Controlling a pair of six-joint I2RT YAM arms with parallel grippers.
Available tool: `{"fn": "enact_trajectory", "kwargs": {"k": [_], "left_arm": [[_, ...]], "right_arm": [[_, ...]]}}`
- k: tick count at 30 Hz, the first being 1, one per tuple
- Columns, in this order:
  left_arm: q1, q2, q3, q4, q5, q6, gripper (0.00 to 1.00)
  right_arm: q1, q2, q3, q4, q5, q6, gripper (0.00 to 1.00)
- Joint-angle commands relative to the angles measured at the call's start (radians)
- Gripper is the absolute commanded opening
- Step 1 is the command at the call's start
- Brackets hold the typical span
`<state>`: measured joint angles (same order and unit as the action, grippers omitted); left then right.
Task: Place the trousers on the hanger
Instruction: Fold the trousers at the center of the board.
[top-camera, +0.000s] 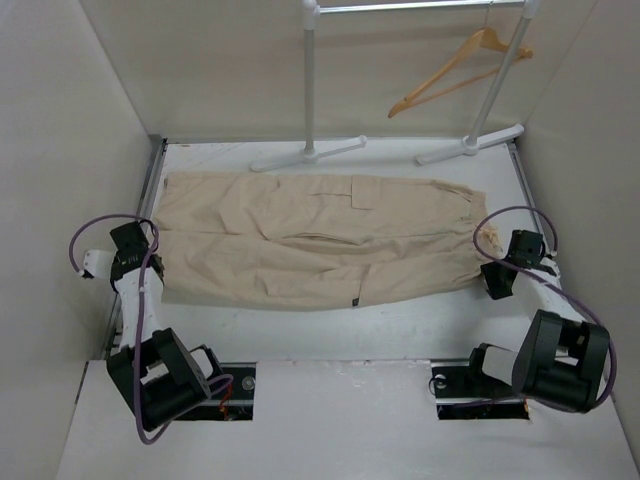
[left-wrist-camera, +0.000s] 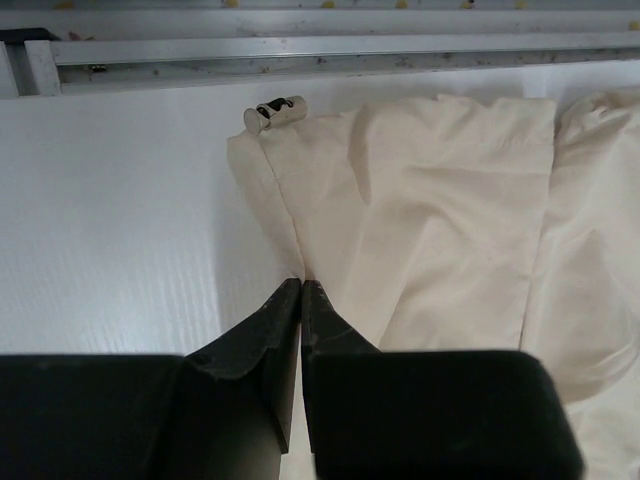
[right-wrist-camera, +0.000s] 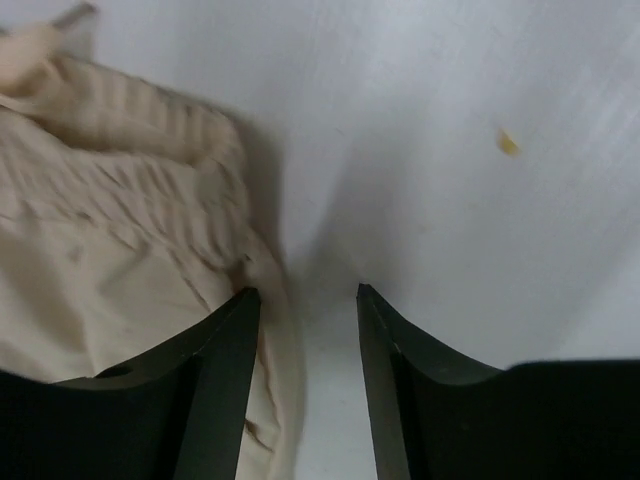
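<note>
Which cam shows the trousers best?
Top external: the trousers lie spread flat across the table, whole length in frame. Left wrist catches only one end with a small toggle; right wrist only a gathered edge, slightly blurred.

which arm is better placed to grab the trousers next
Right, probably. The right claw is open with the gathered waistband of the trousers at one finger, and the hanger hangs on its side. The left claw is shut at the leg hem.
</note>
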<state>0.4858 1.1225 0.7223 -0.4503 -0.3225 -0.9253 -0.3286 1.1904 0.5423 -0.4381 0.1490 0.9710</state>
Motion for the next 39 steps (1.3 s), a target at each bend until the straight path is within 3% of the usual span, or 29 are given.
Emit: {"fn": "enact_trajectory", "kwargs": {"k": [1,5,10,13,18,22,27,39], "left_arm": [[0.015,-0.003,0.034,-0.025,-0.018,-0.003,0.03],[0.017,-0.01,0.029,-0.028,-0.013,0.002,0.03],[0.023,-0.044,0.016,-0.054,-0.018,0.005,0.03],[0.032,-0.066,0.02,-0.096,-0.033,0.005,0.02],[0.015,-0.102,0.149,-0.258,-0.156,0.034,0.0],[-0.032,-0.112,0.271,-0.306,-0.231,0.075,0.0],[-0.069,-0.035,0.408,-0.304,-0.274,0.129,0.0],[-0.229,0.437,0.948,-0.251,-0.332,0.264,0.01]], "right_arm": [[0.0,0.075,0.027,0.143,0.004,0.006,0.47],[0.018,0.123,0.025,0.182,-0.002,0.009,0.41],[0.015,0.085,-0.004,0.154,-0.002,0.001,0.06],[0.003,-0.07,-0.025,0.055,0.023,0.003,0.02],[-0.029,-0.489,-0.03,-0.203,0.107,-0.017,0.01],[-0.001,-0.575,0.007,-0.307,0.119,-0.029,0.02],[0.019,-0.51,0.1,-0.294,0.155,-0.057,0.02],[0.035,-0.111,0.381,-0.137,0.119,-0.034,0.02]]}}
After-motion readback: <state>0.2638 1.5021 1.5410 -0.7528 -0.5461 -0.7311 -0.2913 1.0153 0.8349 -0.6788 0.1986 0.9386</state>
